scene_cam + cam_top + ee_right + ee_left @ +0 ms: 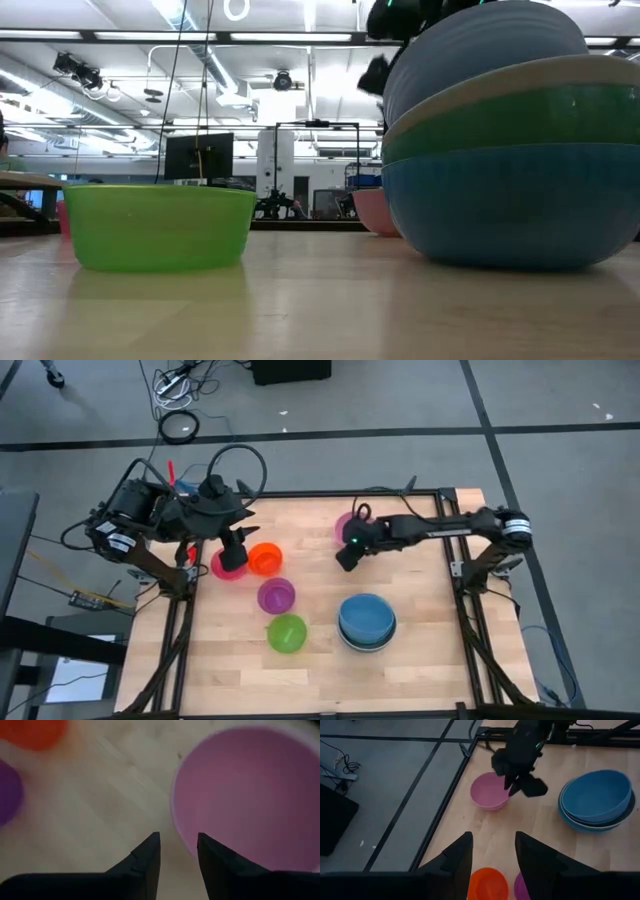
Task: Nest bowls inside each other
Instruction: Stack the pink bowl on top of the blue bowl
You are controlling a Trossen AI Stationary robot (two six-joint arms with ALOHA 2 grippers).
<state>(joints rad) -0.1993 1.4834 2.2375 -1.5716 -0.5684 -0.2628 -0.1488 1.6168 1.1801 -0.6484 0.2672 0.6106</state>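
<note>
Bowls (367,620) on wooden table (430,660)

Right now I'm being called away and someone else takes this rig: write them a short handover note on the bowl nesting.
Left hand: open, empty, over the orange bowl, beside the magenta bowl.
Right hand: open, empty, at the rim of the pink bowl at the far edge.
Done: a stack with the blue bowl on top stands near the right front.
Left: pink, orange, magenta, purple bowl and green bowl all stand single on the table. Probably the pink one goes next.
</note>
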